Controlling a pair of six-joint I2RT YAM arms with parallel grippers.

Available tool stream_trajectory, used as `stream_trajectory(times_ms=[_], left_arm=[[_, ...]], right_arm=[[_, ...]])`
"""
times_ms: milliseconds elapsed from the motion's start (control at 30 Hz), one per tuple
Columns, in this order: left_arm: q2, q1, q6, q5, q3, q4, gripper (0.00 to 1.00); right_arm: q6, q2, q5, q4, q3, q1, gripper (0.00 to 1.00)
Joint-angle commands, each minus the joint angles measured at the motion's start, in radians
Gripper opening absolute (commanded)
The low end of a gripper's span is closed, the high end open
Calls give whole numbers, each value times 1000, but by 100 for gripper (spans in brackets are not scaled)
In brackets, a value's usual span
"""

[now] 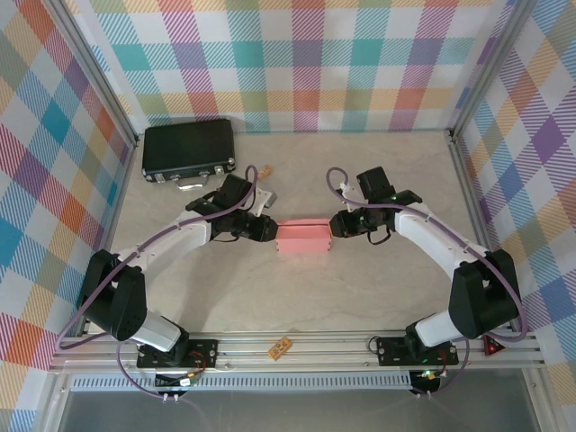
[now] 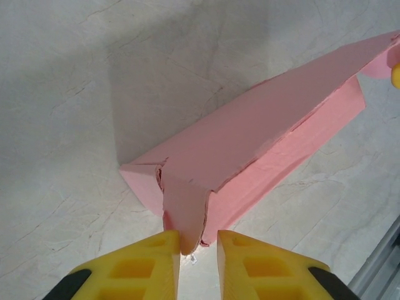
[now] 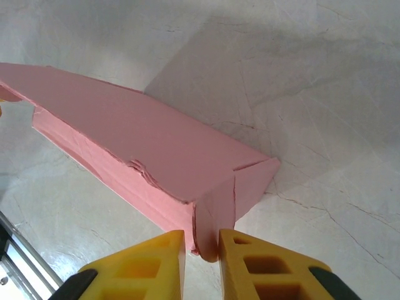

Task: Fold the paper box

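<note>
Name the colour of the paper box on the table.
Plain salmon pink, with no print. The paper box shows best in the right wrist view.

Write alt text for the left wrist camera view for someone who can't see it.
A salmon-pink paper box lies on a pale marbled table, its near end flap at the gap between the left tool's two yellow fingers at the bottom edge. The box stretches away toward the upper right.

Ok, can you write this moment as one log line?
step: fold paper box | left end effector: part open at its left end flap | right end effector: part open at its right end flap
</note>
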Motion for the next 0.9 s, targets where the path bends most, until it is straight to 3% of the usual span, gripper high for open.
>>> stream_trajectory(times_ms=[0, 867], left_arm=[[-22, 7, -10, 32, -9, 13, 23], [24, 7, -15, 61, -5, 11, 21]], right_arm=[[5, -27, -46, 11, -4, -3, 22], [26, 8, -83, 21, 10, -2, 22]])
